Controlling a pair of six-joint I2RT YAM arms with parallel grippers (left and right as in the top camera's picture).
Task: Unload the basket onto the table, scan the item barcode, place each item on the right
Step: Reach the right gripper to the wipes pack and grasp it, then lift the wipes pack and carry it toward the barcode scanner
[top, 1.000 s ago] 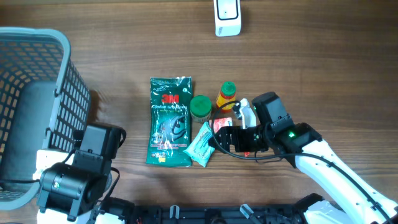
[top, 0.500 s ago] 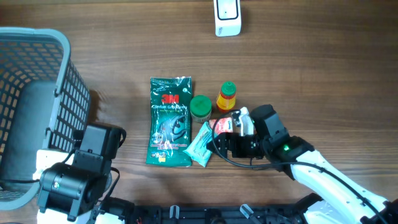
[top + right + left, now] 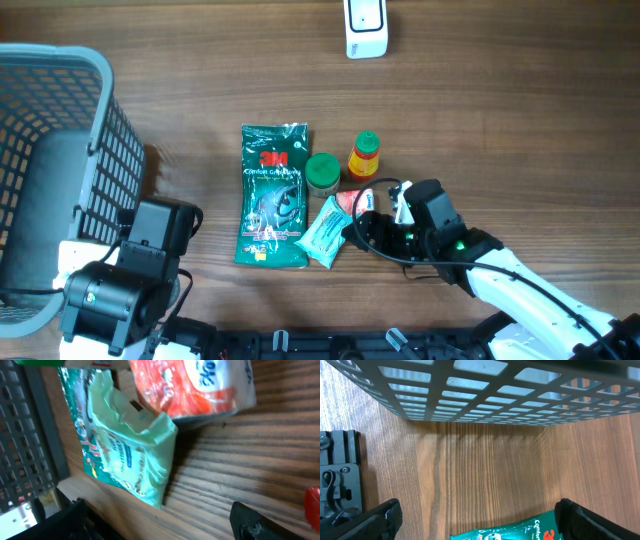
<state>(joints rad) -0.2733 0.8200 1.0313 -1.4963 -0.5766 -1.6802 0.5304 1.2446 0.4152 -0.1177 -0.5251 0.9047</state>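
the right arm (image 3: 520, 290) enters from the lower right edge of the overhead view. its white link slants up and to the left into a black wrist with a small green light. the right tool (image 3: 160, 512) points left, low over the wooden surface (image 3: 500, 100). its two dark fingers (image 3: 257, 520) sit at the bottom corners of the wrist view, spread wide with only bare wood between them, gripping nothing. just ahead of it lies the crumpled teal packet (image 3: 325, 232), with the red pouch (image 3: 355, 200) beside and partly behind it; whether the fingers touch either one cannot be told. these two lie in a cluster near the middle of the surface, along with a green 3m packet (image 3: 273, 195), a green-lidded jar (image 3: 322, 172) and a yellow bottle (image 3: 364, 155) with a green cap. the white scanner (image 3: 366, 28) stands well apart at the far edge. the left arm (image 3: 120, 285) is folded at the lower left corner next to the grey basket (image 3: 60, 70). the left tool (image 3: 477, 512) faces the basket's mesh wall, its fingers wide apart and holding nothing, with the top edge of the 3m packet showing low in its view.
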